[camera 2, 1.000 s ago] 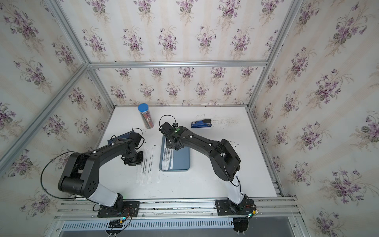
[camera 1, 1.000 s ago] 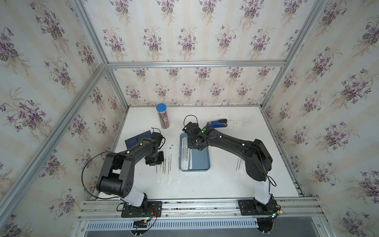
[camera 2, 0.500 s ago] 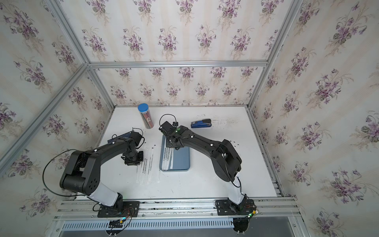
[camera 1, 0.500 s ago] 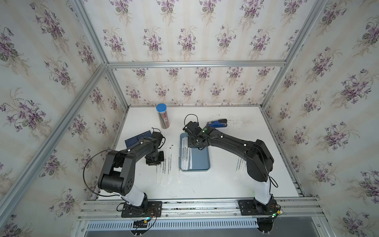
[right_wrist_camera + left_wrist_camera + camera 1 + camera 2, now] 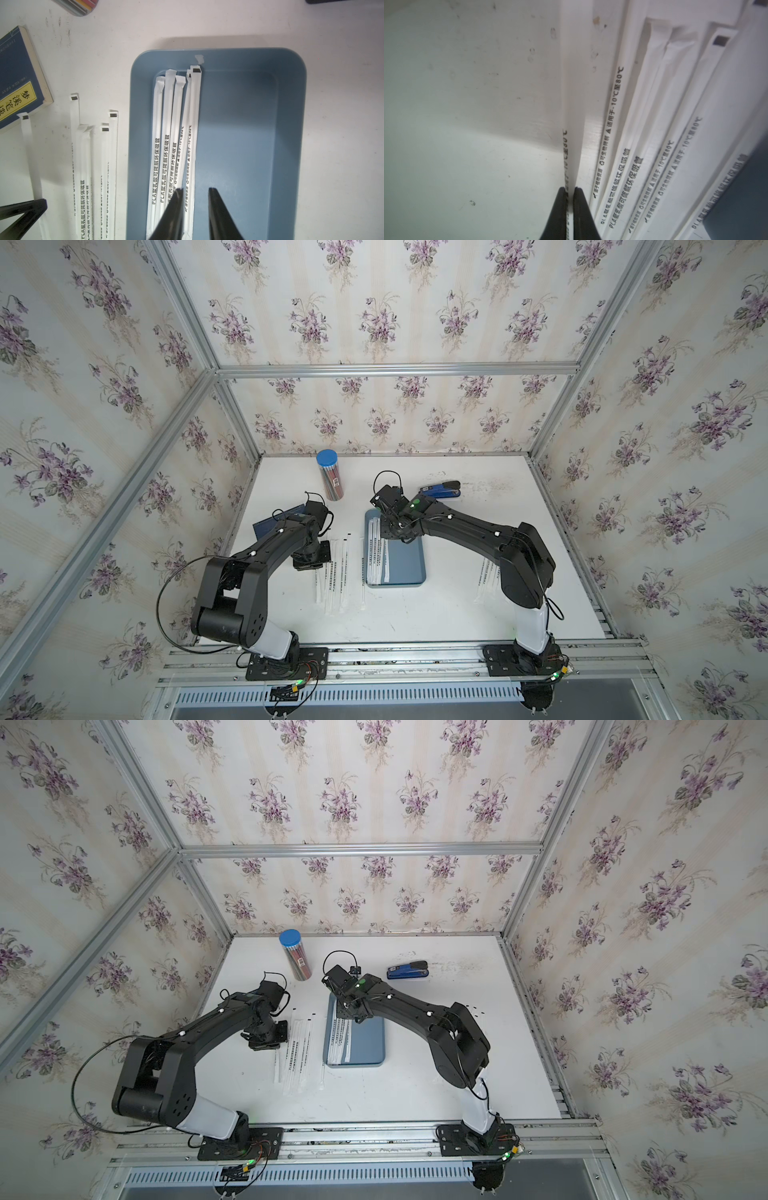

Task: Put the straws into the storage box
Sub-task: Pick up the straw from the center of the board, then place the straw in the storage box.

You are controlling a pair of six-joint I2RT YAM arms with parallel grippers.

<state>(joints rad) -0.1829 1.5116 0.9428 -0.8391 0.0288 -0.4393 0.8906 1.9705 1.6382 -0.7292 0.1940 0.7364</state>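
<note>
Straws (image 5: pixel 337 568) in a row on the white table (image 5: pixel 415 614), just beside the storage box (image 5: pixel 409 568). About five more already inside the box (image 5: pixel 172 124), packed along the side nearest the row. A few others well apart, on the table by the right arm (image 5: pixel 486 572).

Left gripper (image 5: pixel 570 190) shut tight on one straw (image 5: pixel 574 104), the one at the edge of the row farthest from the box. Pinched across its thin side, with the long white stick reaching out ahead of the jaws.

Right gripper (image 5: pixel 195 190) low over the box, jaws a little apart, holding nothing. One boxed straw right under the gap.

Pinched straw lying the same way as the long side of the box, so probably no turning needed. Likely just a lift, then a slide sideways over the other loose straws, toward the robot's right. Closer to the left arm than the right. Might bump the right gripper if both meet over the box.
</note>
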